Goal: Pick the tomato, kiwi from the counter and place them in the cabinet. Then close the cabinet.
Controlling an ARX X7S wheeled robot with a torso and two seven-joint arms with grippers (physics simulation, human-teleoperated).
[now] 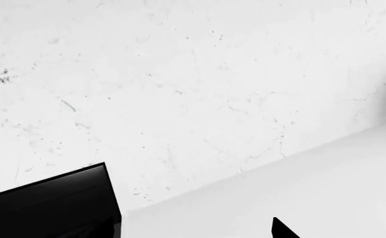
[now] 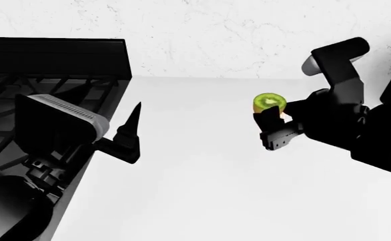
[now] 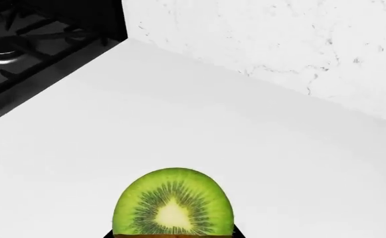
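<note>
My right gripper (image 2: 271, 117) is shut on the halved kiwi (image 2: 269, 103) and holds it a little above the white counter (image 2: 195, 191), green cut face up. In the right wrist view the kiwi (image 3: 173, 206) fills the space between the jaws of the right gripper (image 3: 173, 236), with only their black edges showing. My left gripper (image 2: 133, 126) stands open over the counter beside the stove, nothing between its fingers. In the left wrist view only one black fingertip (image 1: 282, 231) shows above the counter (image 1: 279, 188). The tomato and the cabinet are out of view.
A black gas stove (image 2: 34, 85) with grates takes up the left side, its raised back panel against the marbled white wall (image 2: 249, 35). The stove (image 3: 28, 44) also shows in the right wrist view. The wall (image 1: 179, 89) fills most of the left wrist view.
</note>
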